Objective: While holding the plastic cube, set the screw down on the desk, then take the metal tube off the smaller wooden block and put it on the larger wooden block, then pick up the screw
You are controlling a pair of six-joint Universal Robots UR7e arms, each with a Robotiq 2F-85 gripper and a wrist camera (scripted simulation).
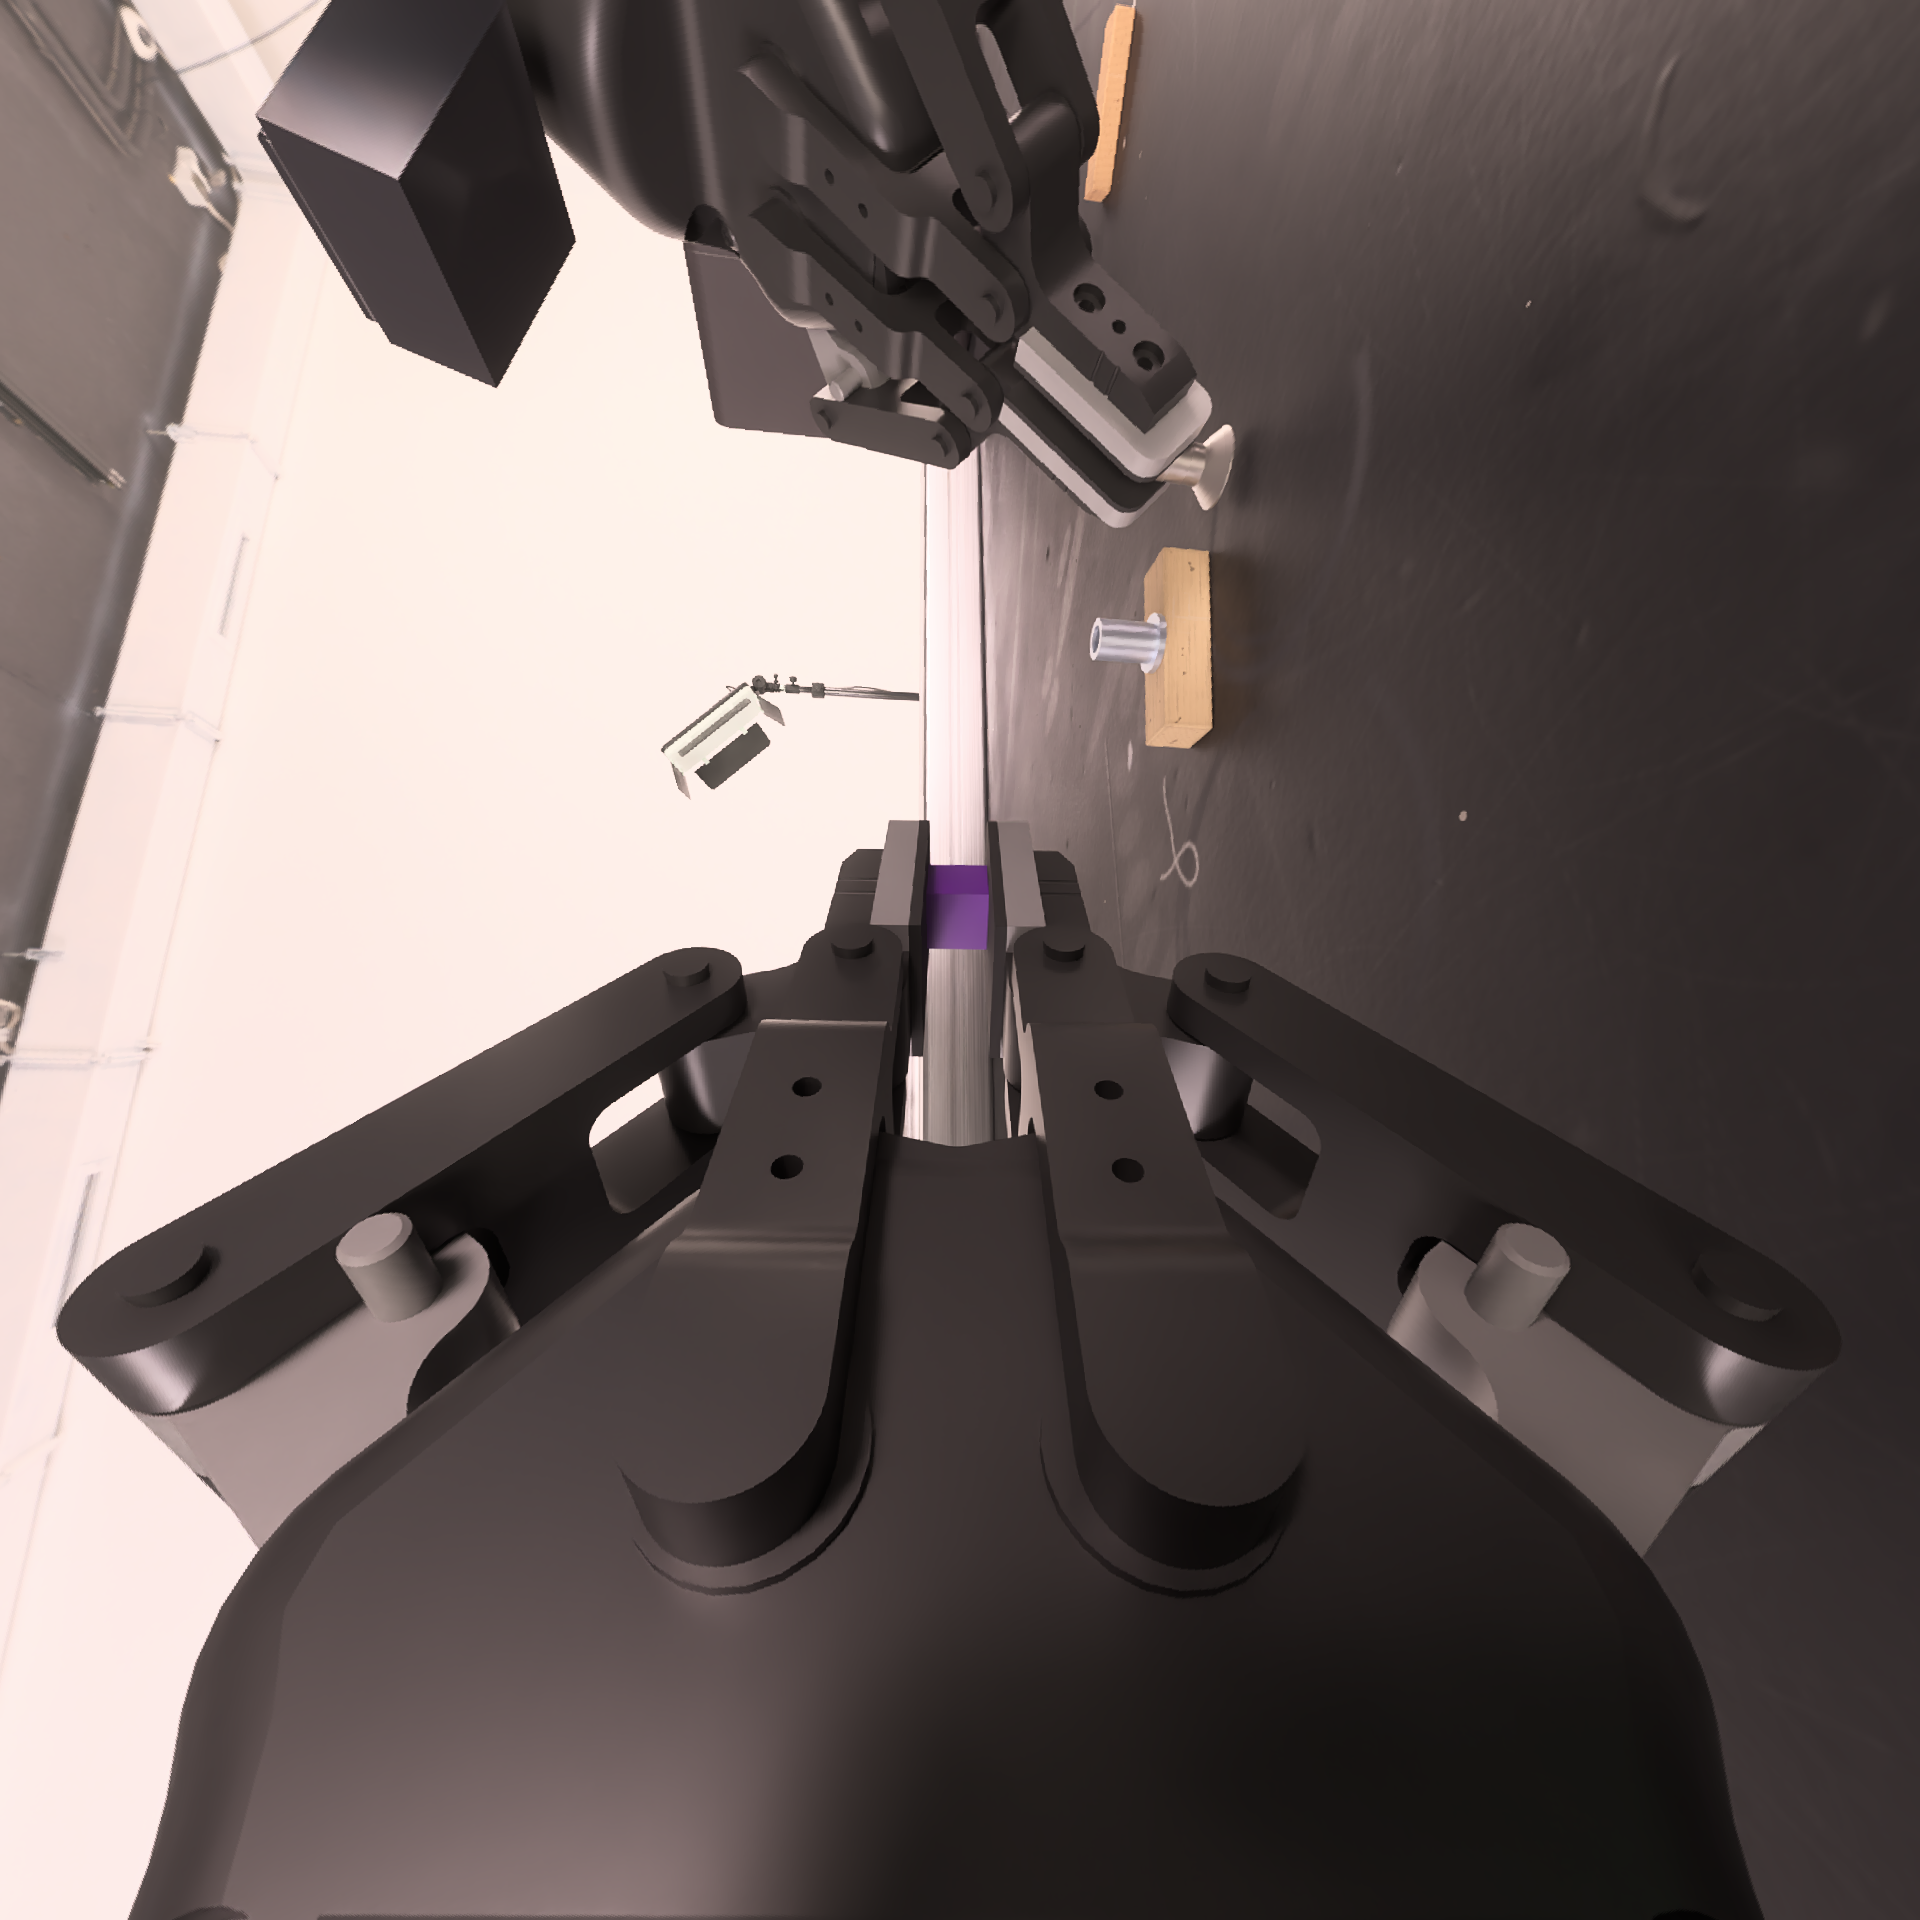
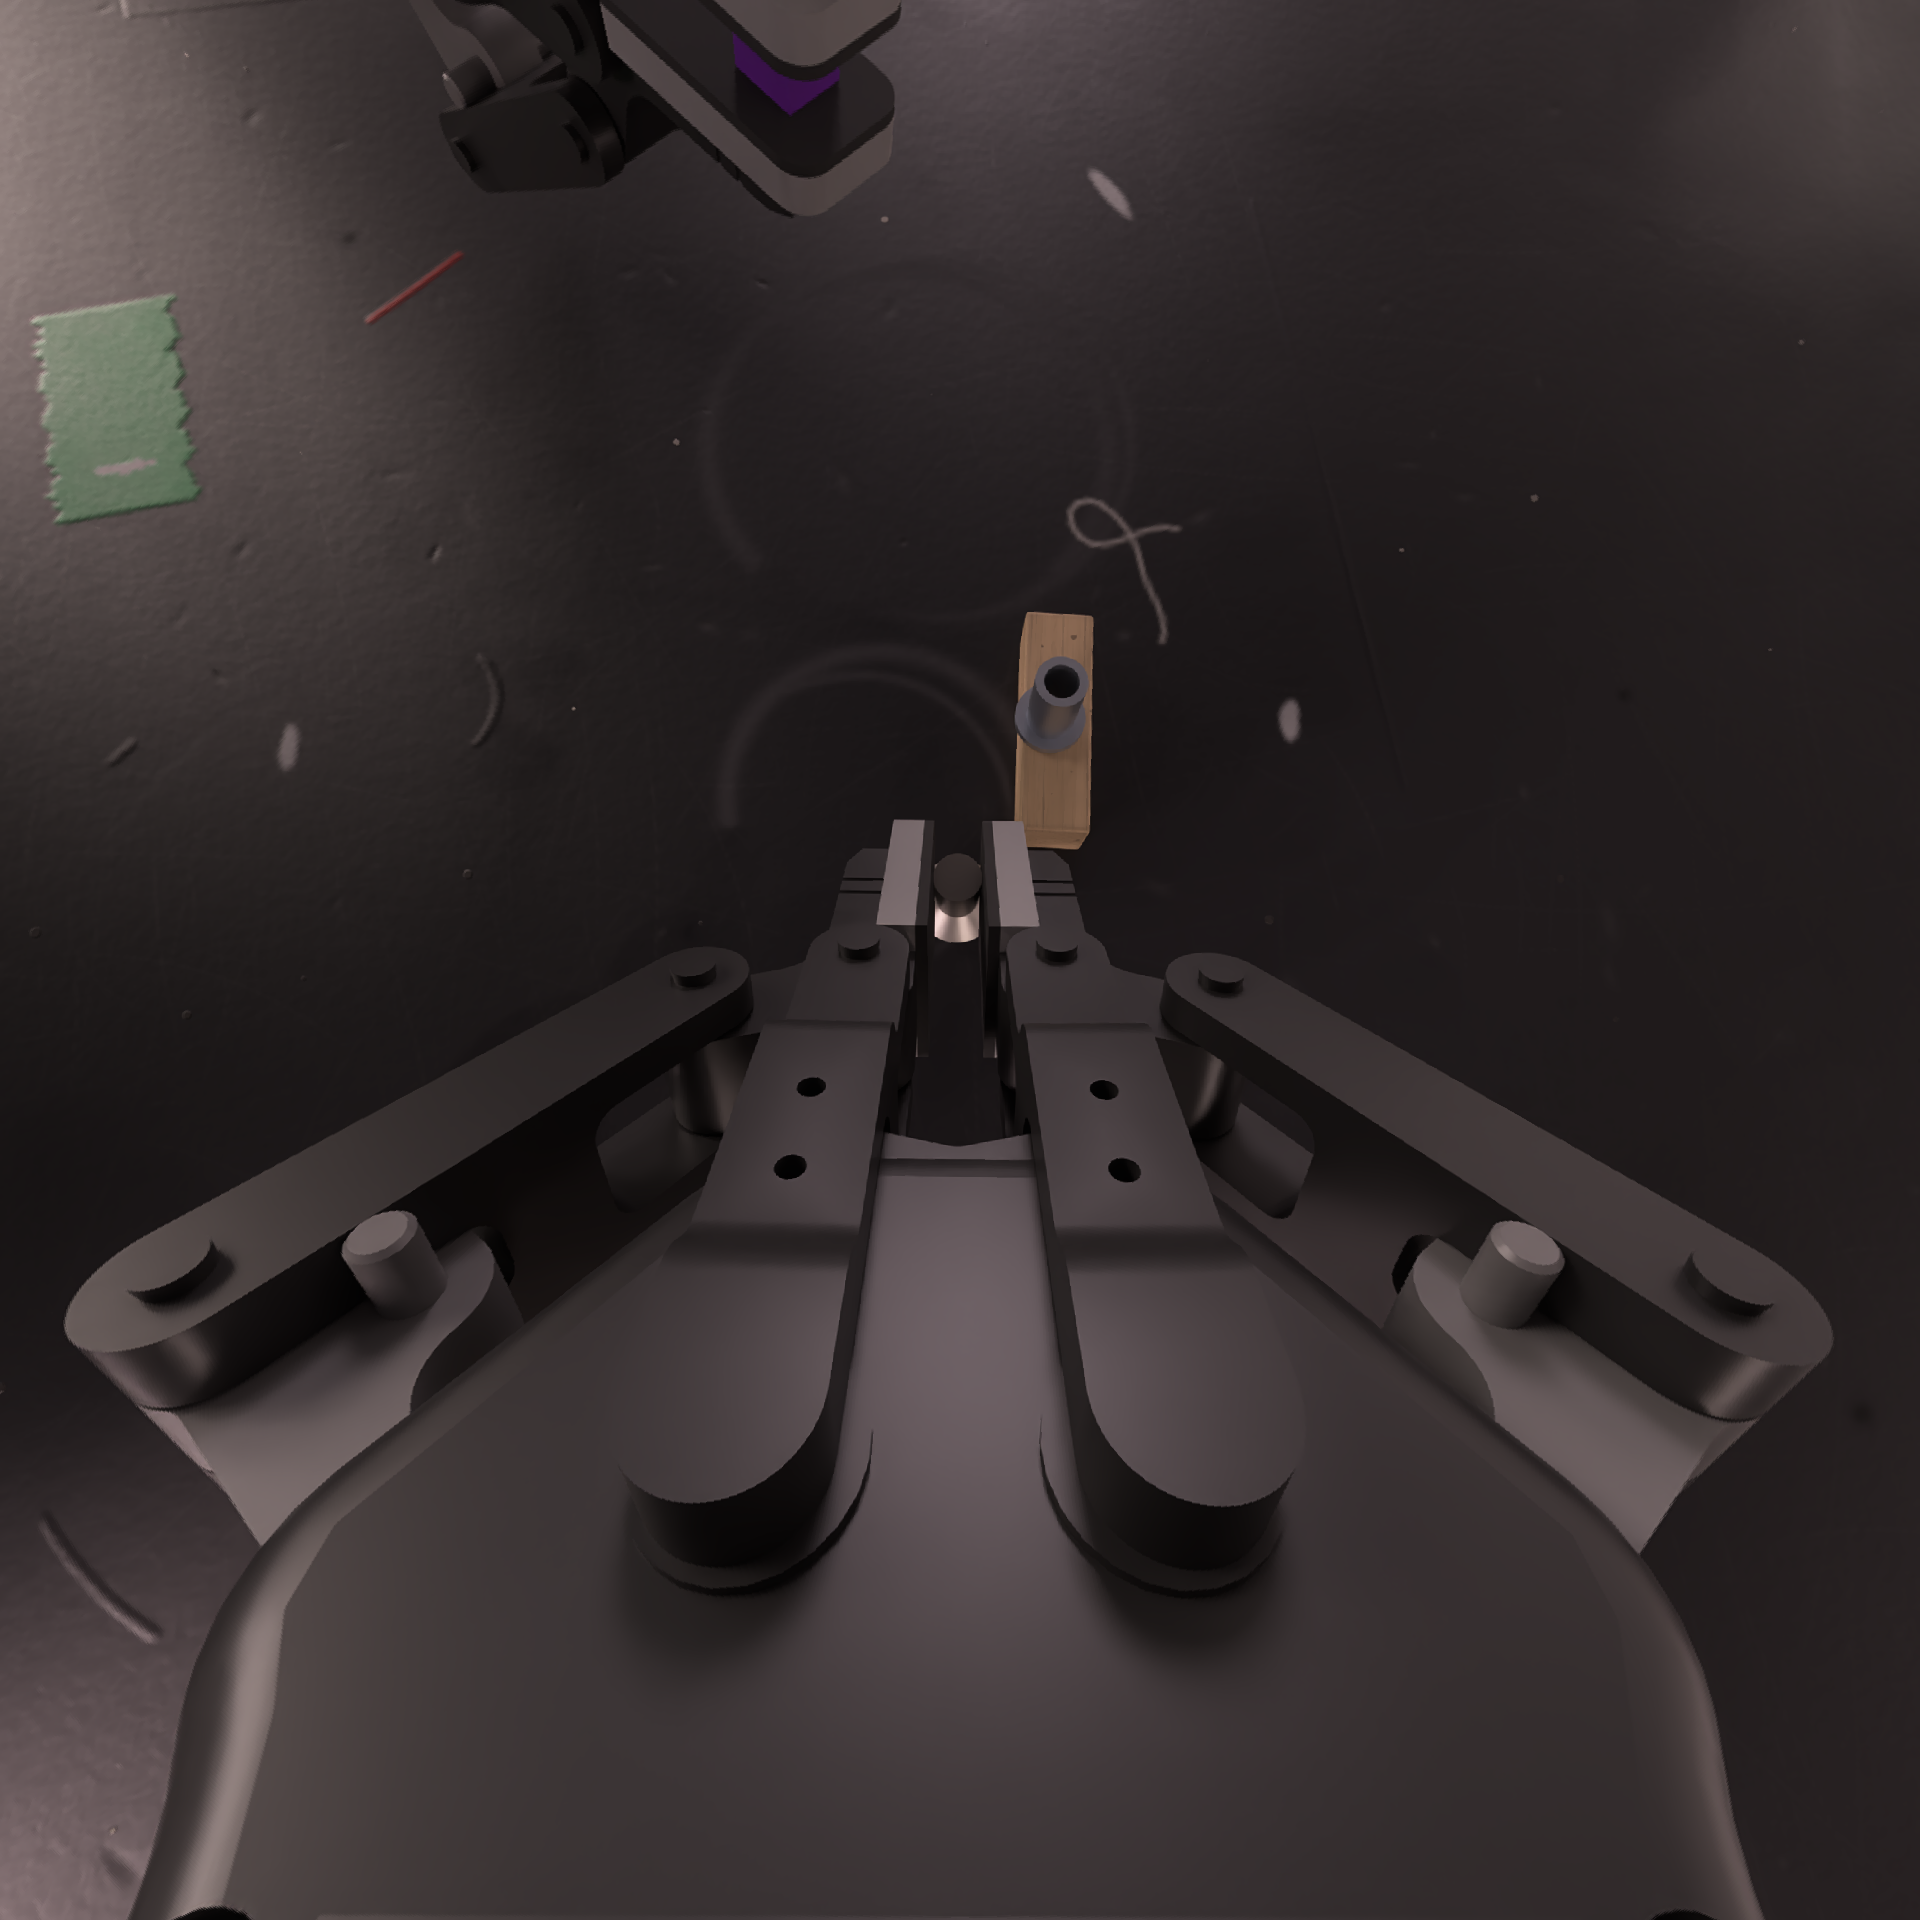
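My left gripper [image 1: 957, 883] is shut on a purple plastic cube [image 1: 957, 910], held above the desk edge. It also shows at the top of the right wrist view [image 2: 790, 114] with the cube [image 2: 774, 78]. My right gripper [image 2: 956, 878] is shut on a metal screw [image 2: 955, 899] above the dark desk. In the left wrist view the right gripper [image 1: 1153, 468] holds the screw [image 1: 1208, 470] close to the desk. A flanged metal tube [image 2: 1058, 707] stands upright on the smaller wooden block [image 2: 1055, 790], just beyond my right fingertips. The tube [image 1: 1127, 639] and block [image 1: 1179, 649] also show in the left wrist view.
A second wooden block [image 1: 1110, 104] lies farther along the desk, partly hidden behind the right gripper. A green patch [image 2: 114, 410], a thin red line [image 2: 414, 288] and a pale loop of thread [image 2: 1127, 551] mark the dark desk surface [image 2: 1455, 520]. The desk edge rail [image 1: 956, 644] borders a bright wall.
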